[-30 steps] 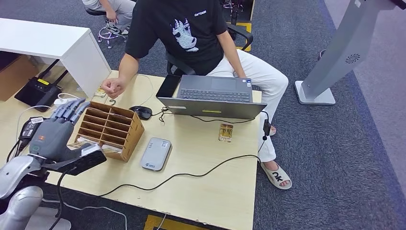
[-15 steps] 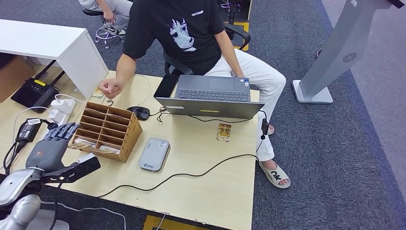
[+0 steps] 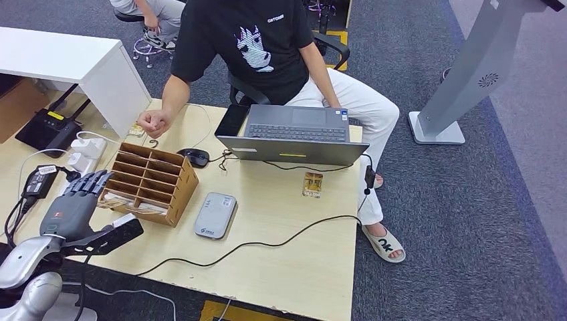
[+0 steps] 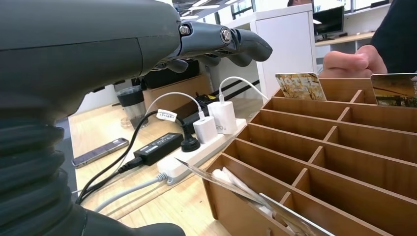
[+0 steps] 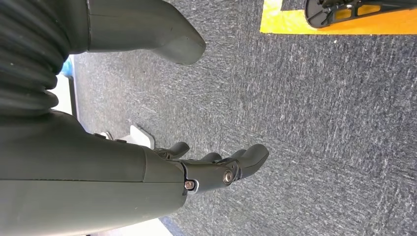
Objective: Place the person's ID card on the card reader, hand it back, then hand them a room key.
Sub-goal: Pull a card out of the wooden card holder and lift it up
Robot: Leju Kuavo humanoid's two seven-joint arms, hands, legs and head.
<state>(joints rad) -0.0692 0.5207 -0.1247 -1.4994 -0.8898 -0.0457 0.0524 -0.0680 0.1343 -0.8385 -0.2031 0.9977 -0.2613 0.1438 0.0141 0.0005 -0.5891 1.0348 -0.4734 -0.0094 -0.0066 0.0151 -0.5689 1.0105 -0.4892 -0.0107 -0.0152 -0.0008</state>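
One hand, the grey left hand point(image 3: 73, 207), hovers empty with fingers spread just beside the card-holding wooden compartment rack point(image 3: 152, 182).

head view overlooks desk point(image 3: 294, 247); wrists close.

On the table point(image 3: 294, 261), the card reader point(image 3: 216, 215) lies between the wooden organizer point(image 3: 150, 182) and laptop point(image 3: 294, 136).
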